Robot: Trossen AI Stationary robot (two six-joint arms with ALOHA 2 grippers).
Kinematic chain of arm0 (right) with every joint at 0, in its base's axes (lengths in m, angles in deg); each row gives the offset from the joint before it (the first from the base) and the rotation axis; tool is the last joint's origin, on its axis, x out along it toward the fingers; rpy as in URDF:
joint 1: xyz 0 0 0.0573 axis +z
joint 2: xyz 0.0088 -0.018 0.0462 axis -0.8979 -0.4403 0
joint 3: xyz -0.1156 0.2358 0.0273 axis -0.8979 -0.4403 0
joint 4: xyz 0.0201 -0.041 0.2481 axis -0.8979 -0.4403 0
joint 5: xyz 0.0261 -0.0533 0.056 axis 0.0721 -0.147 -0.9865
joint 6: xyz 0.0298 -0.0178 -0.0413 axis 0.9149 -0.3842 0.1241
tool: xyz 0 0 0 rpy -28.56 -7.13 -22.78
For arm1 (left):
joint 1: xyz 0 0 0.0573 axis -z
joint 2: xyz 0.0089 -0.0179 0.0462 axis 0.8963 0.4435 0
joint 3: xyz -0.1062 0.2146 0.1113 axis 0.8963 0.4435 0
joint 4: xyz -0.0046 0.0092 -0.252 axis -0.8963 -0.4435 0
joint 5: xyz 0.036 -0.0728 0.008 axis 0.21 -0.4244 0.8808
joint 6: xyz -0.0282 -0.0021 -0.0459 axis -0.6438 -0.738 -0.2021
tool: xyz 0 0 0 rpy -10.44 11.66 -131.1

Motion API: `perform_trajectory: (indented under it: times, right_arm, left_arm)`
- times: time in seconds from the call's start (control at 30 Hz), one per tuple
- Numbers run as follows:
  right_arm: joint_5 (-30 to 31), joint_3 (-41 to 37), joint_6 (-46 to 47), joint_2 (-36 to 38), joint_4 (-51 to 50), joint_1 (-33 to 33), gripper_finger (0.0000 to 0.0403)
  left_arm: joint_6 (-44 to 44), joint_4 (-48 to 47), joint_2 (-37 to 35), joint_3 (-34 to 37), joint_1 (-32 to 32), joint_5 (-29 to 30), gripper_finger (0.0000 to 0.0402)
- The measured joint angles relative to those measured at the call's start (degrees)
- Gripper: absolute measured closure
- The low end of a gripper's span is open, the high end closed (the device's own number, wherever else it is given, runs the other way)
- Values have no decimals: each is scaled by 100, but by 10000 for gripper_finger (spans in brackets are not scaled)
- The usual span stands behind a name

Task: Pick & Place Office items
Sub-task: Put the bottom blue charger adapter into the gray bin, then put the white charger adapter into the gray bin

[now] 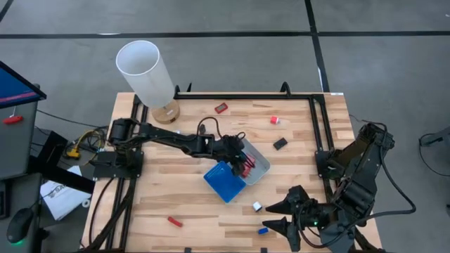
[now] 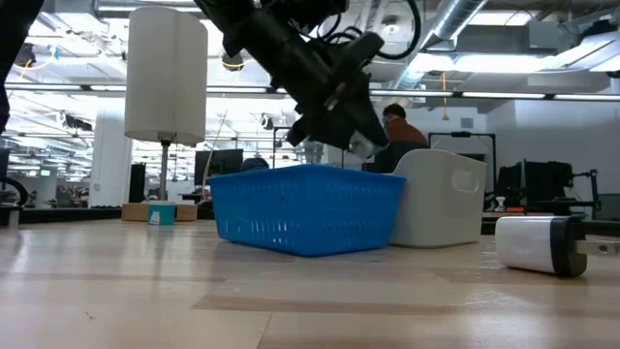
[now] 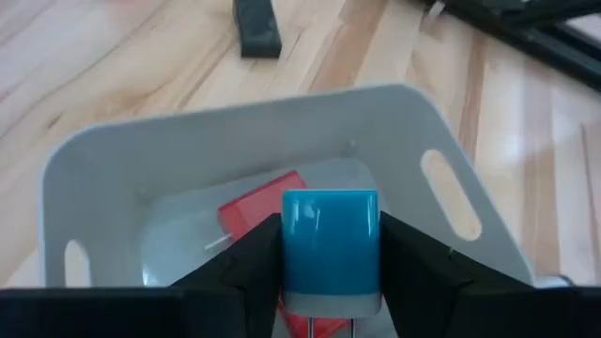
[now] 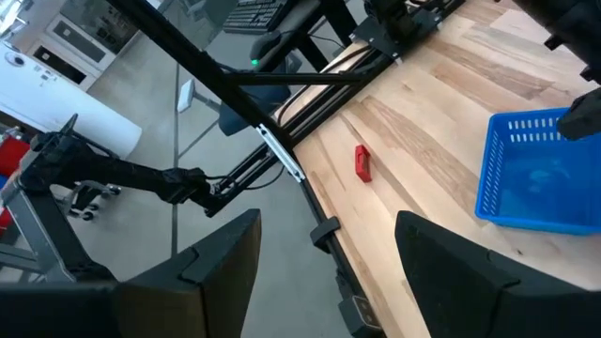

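Left end effector [image 3: 331, 282] is hovering over the clear-grey tray [image 3: 122, 160], its fingers clamping a blue-and-white plug block [image 3: 331, 246]. A red piece [image 3: 258, 208] is lying inside that tray. Just beside it, the blue tray [image 1: 225, 181] is sitting on the bench [image 1: 176, 197]. Right end effector [image 1: 281, 216] is waiting, fingers apart, at the bench's near right corner beside a small white piece [image 1: 257, 206] and a blue one [image 1: 263, 230].

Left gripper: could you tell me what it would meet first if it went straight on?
Probably the red item inside the clear-grey tray; the left gripper, holding the blue charger, points into it.
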Motion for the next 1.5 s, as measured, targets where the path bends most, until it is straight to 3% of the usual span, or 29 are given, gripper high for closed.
perform_trajectory:
  times: [0.37,0.5,0.6,0.73,0.83,0.97,1.07,1.17,1.3,1.5]
  right_arm:
    - [-50,0,-112,2,-126,198,163]
    - [-578,-99,-547,4,-235,250,163]
    - [-847,-319,-828,2,-237,248,163]
    - [-1594,-715,-242,8,-533,130,166]
    - [-2228,-1118,721,-1,-841,25,177]
    - [-2293,-1789,1828,-3,-229,-117,193]
    - [-2320,-2287,2108,-1,660,-317,203]
    - [-2581,-2546,2347,-39,782,-621,209]
    - [-2723,-2549,2375,-332,313,-997,211]
    - [-3526,-2536,2119,-1047,120,-1382,211]
  left_arm:
    - [338,161,-246,9,13,314,168]
    - [1016,204,-816,7,152,136,164]
    - [1538,67,-1363,-2,377,-489,170]
    - [1930,-722,-2031,0,1000,-676,184]
    - [1999,-1153,-2422,2,1767,-200,195]
    - [1938,-1293,-2770,4,2987,1439,203]
    - [1921,-1142,-2845,5,3735,2536,199]
    - [1853,-1094,-2851,9,4264,3343,185]
    - [1792,-1223,-2877,9,4539,3620,160]
    - [1661,-1514,-3151,9,4838,3659,141]
